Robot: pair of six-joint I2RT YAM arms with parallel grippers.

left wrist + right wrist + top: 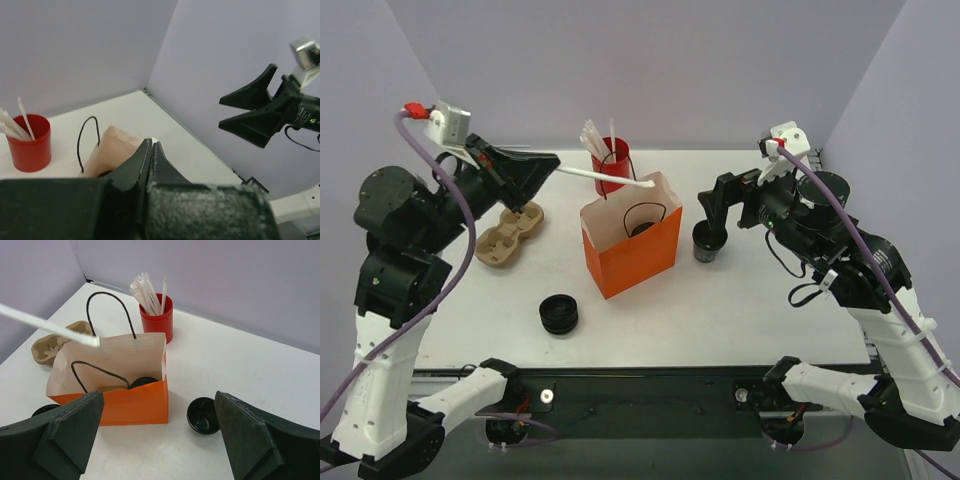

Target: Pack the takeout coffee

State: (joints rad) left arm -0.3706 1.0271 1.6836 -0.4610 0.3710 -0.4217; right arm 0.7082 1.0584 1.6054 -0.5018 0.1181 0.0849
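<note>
Left tool [548,166], in the upper left of the overhead view, has its two fingers pressed together on one end of a white straw [610,179]. The straw runs out to the right, and its free end hangs over the open mouth of the orange paper bag [638,255]. Right tool [710,208], on the right side of that view, has its fingers spread wide with nothing between them. It hangs close above a black coffee cup [707,243] that stands on the white counter [740,300] just right of the bag; this cup has no lid on. In the right wrist view a second black cup [144,382] shows inside the bag, low down against its front wall. The bag stands upright in the middle of the counter with its thin black handles raised. Behind it, near the back wall, stands a red cup [622,165] filled with white straws. Left of the bag, below the left tool, lies a brown cardboard cup carrier [508,235]. Toward the near edge, lower left of the bag, sits a low stack of black lids [559,314], apart from the rest.
</note>
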